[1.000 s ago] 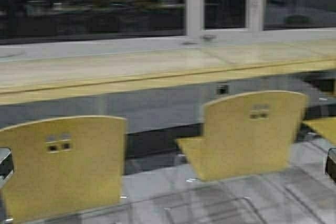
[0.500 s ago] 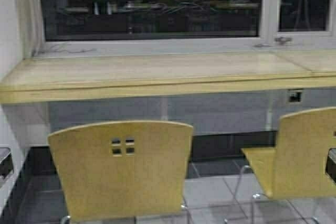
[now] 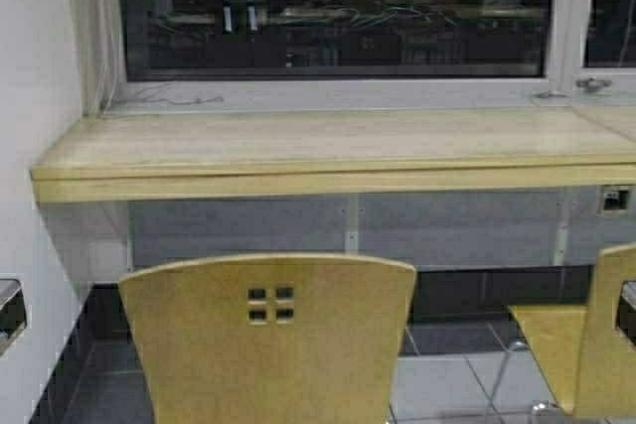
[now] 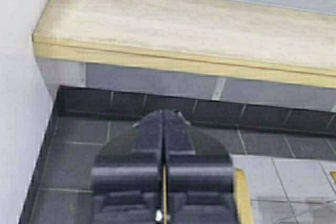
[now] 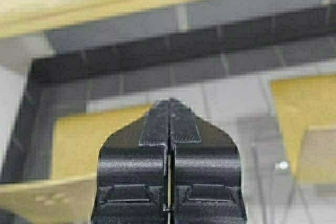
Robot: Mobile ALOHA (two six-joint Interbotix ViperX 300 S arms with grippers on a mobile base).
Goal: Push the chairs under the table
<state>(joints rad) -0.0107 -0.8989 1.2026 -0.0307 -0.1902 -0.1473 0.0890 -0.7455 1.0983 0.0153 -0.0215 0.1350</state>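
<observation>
A tan-yellow plywood chair (image 3: pixel 268 345) with small square cutouts in its backrest stands pulled out in front of the long pale-wood table (image 3: pixel 328 181), close below the camera. A second chair (image 3: pixel 581 350) stands pulled out at the right edge, cut off by the frame. Both grippers are shut with nothing between the fingers. The left gripper (image 4: pixel 165 115) hangs over dark floor tiles before the table's left end (image 4: pixel 157 59). The right gripper (image 5: pixel 169 103) is above the floor between the two chairs.
A white wall (image 3: pixel 35 245) closes the left side, right by the table's end. A dark window (image 3: pixel 333 12) with a grey sill runs behind the table. Grey and dark floor tiles (image 3: pixel 442 384) lie between the two chairs.
The robot has driven or turned left: the scene slid right in the high view. The table's left end and the wall came into view, and the left chair now sits centred.
</observation>
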